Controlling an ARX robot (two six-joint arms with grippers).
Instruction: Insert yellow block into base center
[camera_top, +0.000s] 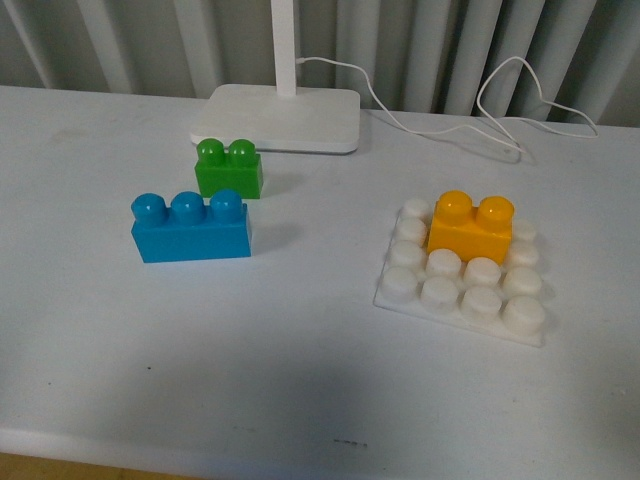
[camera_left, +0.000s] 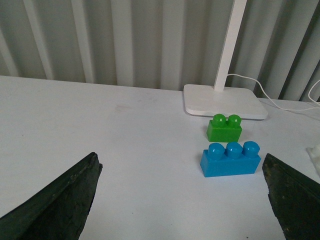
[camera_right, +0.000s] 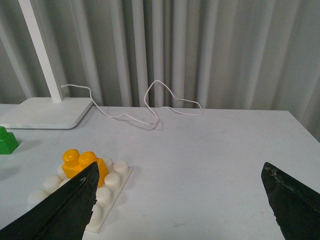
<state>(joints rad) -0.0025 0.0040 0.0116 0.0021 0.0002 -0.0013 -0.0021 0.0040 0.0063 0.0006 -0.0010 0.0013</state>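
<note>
Right gripper (camera_right: 180, 210) hangs open and empty, back from the base (camera_top: 400, 290); the left gripper (camera_left: 180, 200), also open, faces the blue and green bricks. The yellow block (camera_top: 470, 228) already sits on the base's studs, right of centre on the white bench (camera_top: 300, 340), long axis left-right, nearer the right arm. Drapes hang behind.

Neither arm shows in the front view. In each wrist view, the left hand (camera_left: 180, 200) and right hand (camera_right: 180, 202) appear only as two dark fingertips at the lower corners, spread wide apart, gripping nothing.
</note>
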